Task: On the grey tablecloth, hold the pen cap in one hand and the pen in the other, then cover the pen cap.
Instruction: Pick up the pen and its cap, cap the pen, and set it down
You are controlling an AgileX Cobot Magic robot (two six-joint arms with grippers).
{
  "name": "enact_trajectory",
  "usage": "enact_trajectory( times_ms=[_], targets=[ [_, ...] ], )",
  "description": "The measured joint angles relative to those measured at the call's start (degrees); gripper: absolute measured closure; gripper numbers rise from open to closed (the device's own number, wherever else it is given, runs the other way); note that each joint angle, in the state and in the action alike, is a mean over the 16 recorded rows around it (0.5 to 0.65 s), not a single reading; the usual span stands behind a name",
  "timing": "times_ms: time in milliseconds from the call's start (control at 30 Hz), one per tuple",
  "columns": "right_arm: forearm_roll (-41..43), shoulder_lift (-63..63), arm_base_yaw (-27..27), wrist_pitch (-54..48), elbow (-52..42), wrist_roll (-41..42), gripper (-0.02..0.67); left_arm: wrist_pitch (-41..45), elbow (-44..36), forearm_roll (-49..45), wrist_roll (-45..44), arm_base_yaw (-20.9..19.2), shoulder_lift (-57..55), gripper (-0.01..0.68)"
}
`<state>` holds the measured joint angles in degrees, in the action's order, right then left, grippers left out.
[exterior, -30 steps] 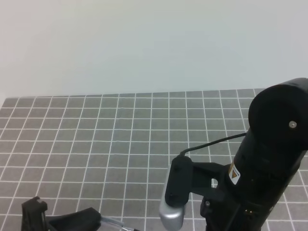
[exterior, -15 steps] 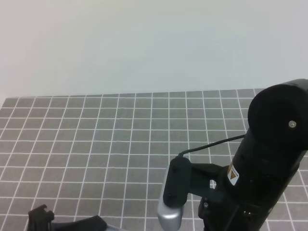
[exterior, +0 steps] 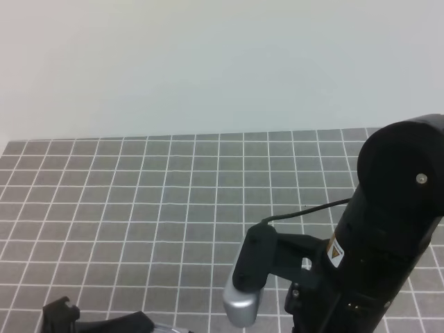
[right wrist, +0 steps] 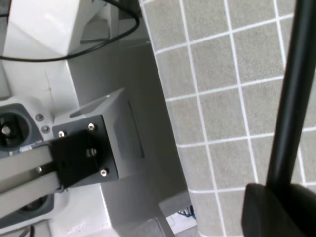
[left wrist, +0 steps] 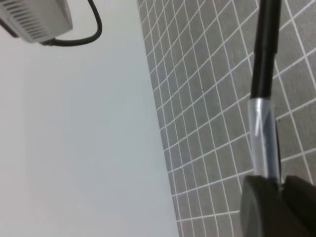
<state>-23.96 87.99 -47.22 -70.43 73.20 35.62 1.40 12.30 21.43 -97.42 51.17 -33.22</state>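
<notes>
Pen [right wrist: 292,94] clamped in right end effector [right wrist: 281,210].

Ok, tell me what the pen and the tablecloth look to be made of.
The pen: probably plastic, a smooth black barrel with a soft sheen; the clear section near the left gripper looks translucent, possibly the cap. The grey tablecloth: matte, seemingly fabric, printed with thin white grid lines.

A pale, plain wall [exterior: 222,62] fills the background of the high view. In the left wrist view a white ribbed box [left wrist: 34,20] sits at the top left corner against the wall, with a black cable [left wrist: 81,37] looping out just right of it. In the right wrist view a white angular housing [right wrist: 44,29] stands at the upper left, and a second black cable [right wrist: 74,49] curves across its lower edge.
</notes>
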Motion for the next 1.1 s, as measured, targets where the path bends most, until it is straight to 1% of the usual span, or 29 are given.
enact_trajectory(
  times_ms=[133, 467, 1100],
  targets=[
    [0.34, 0.10, -0.01, 1.46, -0.10, -1.02, 0.581, 0.30, 0.04, -0.35, -0.18, 0.00, 0.00, 0.672],
    [-0.26, 1.66, -0.17, 1.46, -0.07, -2.20, 0.581, 0.77, 0.11, -0.82, -0.78, 0.12, 0.00, 0.672],
    [-2.99, 3.27, -0.60, 1.46, 0.20, 0.23, 0.582, 0.80, 0.13, -0.08, -0.20, 2.15, 0.00, 0.672]
  ],
)
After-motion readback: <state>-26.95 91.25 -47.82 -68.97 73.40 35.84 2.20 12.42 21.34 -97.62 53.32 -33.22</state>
